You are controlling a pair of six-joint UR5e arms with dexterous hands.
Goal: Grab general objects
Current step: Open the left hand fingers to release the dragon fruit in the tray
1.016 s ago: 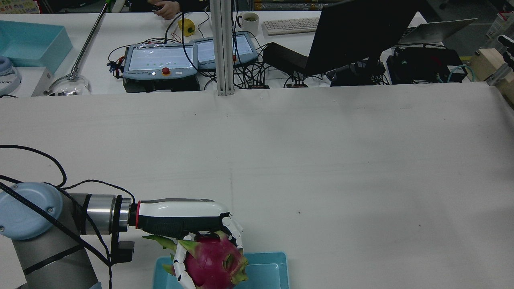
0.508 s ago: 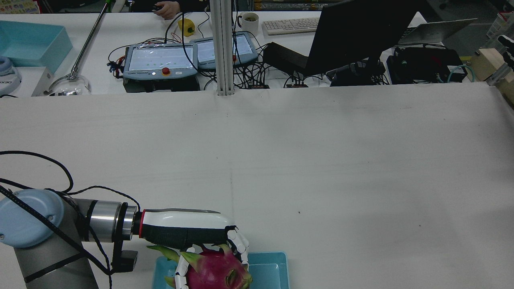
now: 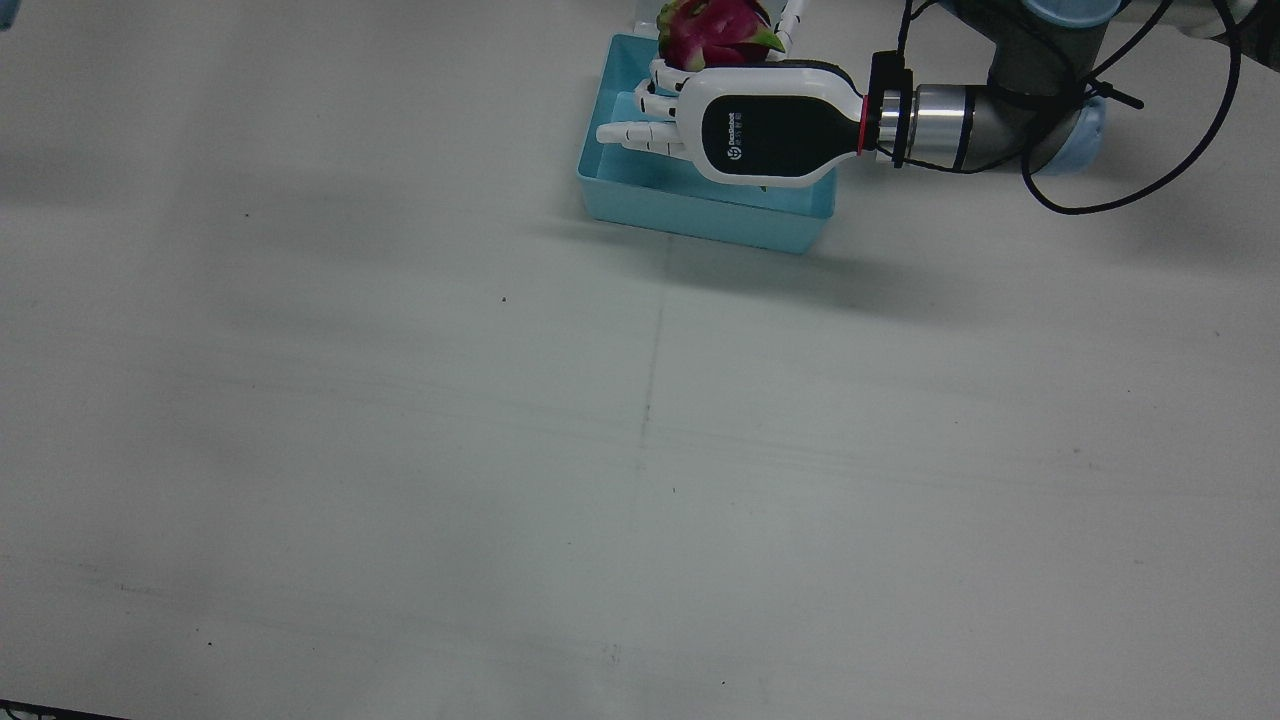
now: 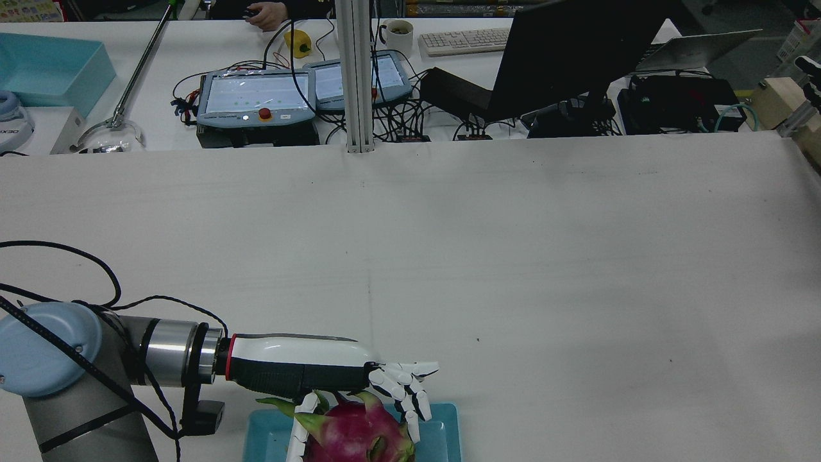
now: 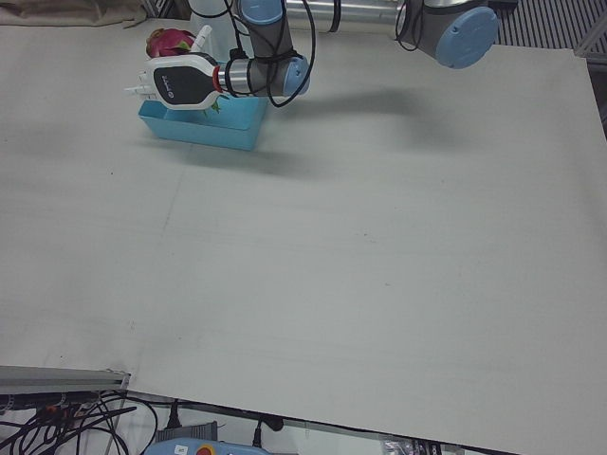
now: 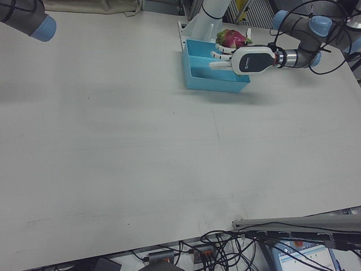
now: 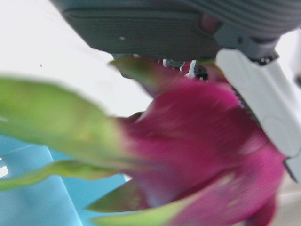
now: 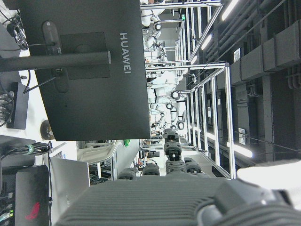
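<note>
Dragon fruit (image 4: pixel 356 436): looks heavy, rounded, waxy; soft scales likely tear, so cup the body.
Left robot hand (image 4: pixel 333 372): fingers opening around it, just letting it go.

A wide white tabletop (image 3: pixel 400 420) fills the front view, its surface matt and faintly streaked, with a thin seam line running from the middle toward the robot's edge. A few small dark specks dot it. Directly on it sits one light blue tray (image 3: pixel 700 215), rectangular and shallow-walled, close to the robot's edge of the tabletop, on the half before the left arm. In the right-front view the tray (image 6: pixel 214 84) shows one open compartment. The remaining tabletop is bare out to the operators' edge
</note>
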